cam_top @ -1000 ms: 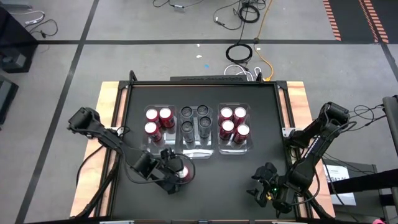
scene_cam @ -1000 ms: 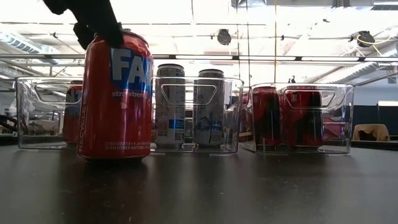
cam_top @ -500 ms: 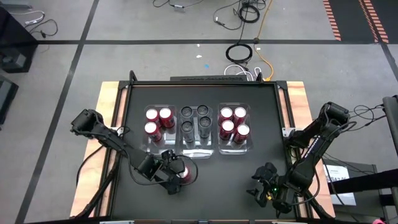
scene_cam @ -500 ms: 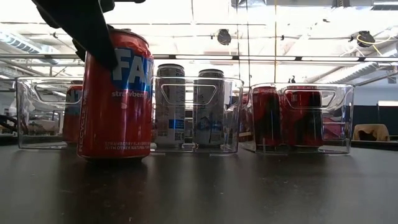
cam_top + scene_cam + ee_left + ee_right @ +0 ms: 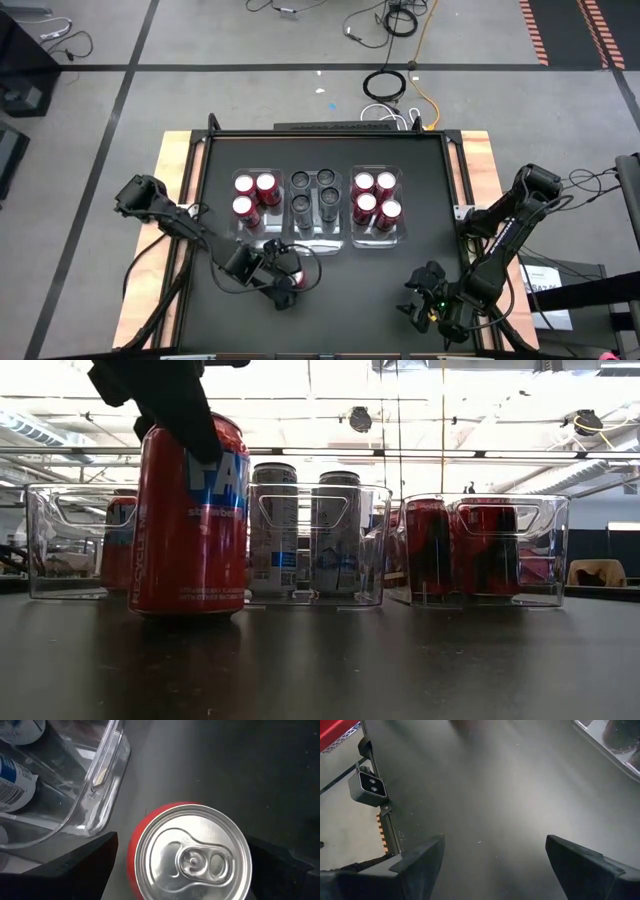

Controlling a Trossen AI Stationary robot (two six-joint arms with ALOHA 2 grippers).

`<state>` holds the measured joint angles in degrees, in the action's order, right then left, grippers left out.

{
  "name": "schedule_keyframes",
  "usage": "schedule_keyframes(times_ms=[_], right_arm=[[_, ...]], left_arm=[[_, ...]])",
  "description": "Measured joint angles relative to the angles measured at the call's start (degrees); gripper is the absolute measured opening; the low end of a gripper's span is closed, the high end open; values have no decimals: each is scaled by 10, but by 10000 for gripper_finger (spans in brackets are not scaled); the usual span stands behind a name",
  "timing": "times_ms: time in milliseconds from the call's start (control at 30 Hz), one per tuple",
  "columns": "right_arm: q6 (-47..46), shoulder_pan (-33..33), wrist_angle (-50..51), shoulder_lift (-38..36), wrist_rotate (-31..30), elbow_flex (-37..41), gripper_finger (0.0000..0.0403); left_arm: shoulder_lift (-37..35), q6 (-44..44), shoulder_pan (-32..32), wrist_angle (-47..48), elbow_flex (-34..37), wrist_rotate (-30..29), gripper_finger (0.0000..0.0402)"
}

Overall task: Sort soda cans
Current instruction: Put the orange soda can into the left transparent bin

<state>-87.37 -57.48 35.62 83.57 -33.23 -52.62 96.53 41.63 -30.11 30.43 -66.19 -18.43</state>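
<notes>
A red soda can [image 5: 192, 855] is straddled by the left end effector [image 5: 283, 281], whose fingers [image 5: 75, 865] are spread wide either side, nothing gripped yet. It's stood upright just in front of the middle bin [image 5: 314, 228], silver top up.

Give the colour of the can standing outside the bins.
Red, silvery top: the can; clearest in the low view.

Two dark jointed arms, black cables along the links, blunt matte-black fingers [image 5: 420, 865], green light at right wrist
</notes>
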Motion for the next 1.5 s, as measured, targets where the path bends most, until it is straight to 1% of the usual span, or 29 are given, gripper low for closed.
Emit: schedule_keyframes(times_ms=[133,333,433,500,700,800,1067,1300,1367,1500], right_arm=[[0,0,0,0,0,0,338],[0,0,0,0,0,0,338],[0,0,0,0,0,0,338],[0,0,0,0,0,0,338],[6,0,0,0,0,0,338],[7,0,0,0,0,0,338],[3,2,0,0,0,0,338],[-19,6,-1,0,-30,0,338],[-22,10,-5,0,-31,0,338],[-23,21,-12,0,-32,0,338]], left_arm=[[0,0,1,0,0,3,383],[0,-1,1,0,0,11,337],[0,3,1,3,-3,16,324],[0,12,2,5,-8,24,322],[-3,15,0,11,-42,85,324],[-10,15,1,36,-64,93,324],[-55,15,26,118,-114,92,324],[-139,10,69,162,-122,88,325],[-165,12,82,201,-122,79,325],[-203,6,107,275,-122,44,325]])
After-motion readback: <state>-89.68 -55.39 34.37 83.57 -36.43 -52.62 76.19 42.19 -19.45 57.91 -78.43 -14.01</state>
